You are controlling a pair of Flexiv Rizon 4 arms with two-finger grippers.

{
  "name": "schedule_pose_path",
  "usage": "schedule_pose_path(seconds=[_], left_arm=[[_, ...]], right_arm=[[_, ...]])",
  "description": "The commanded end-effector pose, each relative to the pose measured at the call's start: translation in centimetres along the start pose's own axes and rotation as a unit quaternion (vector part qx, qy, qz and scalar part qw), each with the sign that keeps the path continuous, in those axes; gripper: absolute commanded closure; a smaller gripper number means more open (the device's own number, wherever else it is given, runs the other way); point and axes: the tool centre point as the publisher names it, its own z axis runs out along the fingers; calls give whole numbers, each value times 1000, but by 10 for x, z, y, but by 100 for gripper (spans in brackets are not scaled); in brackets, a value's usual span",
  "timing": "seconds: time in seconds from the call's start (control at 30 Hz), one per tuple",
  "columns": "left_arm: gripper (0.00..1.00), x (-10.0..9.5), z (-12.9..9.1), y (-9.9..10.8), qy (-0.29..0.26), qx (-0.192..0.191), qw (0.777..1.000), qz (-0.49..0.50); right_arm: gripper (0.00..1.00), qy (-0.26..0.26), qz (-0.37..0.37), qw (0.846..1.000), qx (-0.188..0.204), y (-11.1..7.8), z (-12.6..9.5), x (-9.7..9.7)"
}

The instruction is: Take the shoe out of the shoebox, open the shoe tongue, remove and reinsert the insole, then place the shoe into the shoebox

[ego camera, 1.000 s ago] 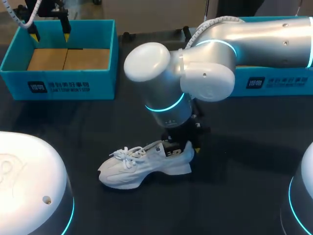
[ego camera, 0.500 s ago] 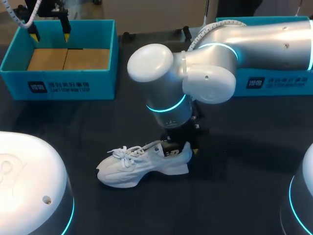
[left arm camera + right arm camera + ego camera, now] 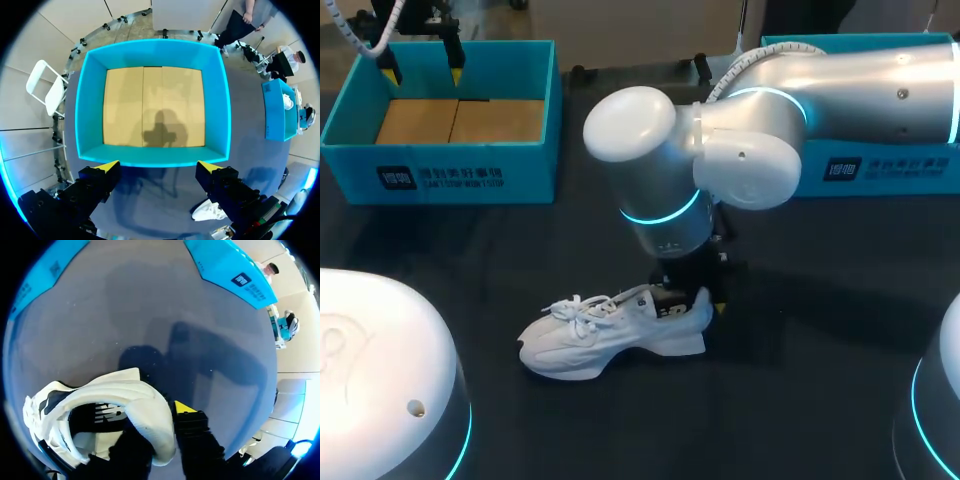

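The white sneaker (image 3: 610, 340) stands upright on the dark table, toe pointing left. My right gripper (image 3: 700, 298) comes down on its heel. In the right wrist view the heel collar (image 3: 150, 415) sits between the fingers of the right gripper (image 3: 157, 422), one finger inside the shoe and the yellow-tipped one outside, shut on it. The open teal shoebox (image 3: 440, 175) with a brown cardboard floor is at the back left. My left gripper (image 3: 422, 72) hangs open over it; the left wrist view looks past the left gripper (image 3: 159, 166) into the shoebox (image 3: 90, 110).
A second teal box (image 3: 880, 170) lies at the back right behind my right arm. White robot bases fill the front left (image 3: 380, 380) and front right (image 3: 935, 400) corners. Dark tabletop (image 3: 520, 250) separates shoe and shoebox.
The shoe and my right gripper have shifted slightly to the left. The left arm has not moved.
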Motion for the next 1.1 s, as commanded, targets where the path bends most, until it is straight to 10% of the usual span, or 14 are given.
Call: schedule_pose_path(seconds=[0.03, 0.1, 0.83, 1.1], left_arm=[[0, 0, 1, 0, 1, 1, 1000, 0], [0, 0, 1, 0, 1, 1, 1000, 0], [0, 0, 1, 0, 1, 1, 1000, 0], [0, 0, 1, 0, 1, 1, 1000, 0]], right_arm=[[38, 1, 111, 994, -6, -8, -2, 3], [0, 4, 115, 993, 4, -9, -6, 2], [0, 141, -30, 990, 6, -7, -85, -23], [0, 224, -170, 959, -29, 5, -95, -33]])
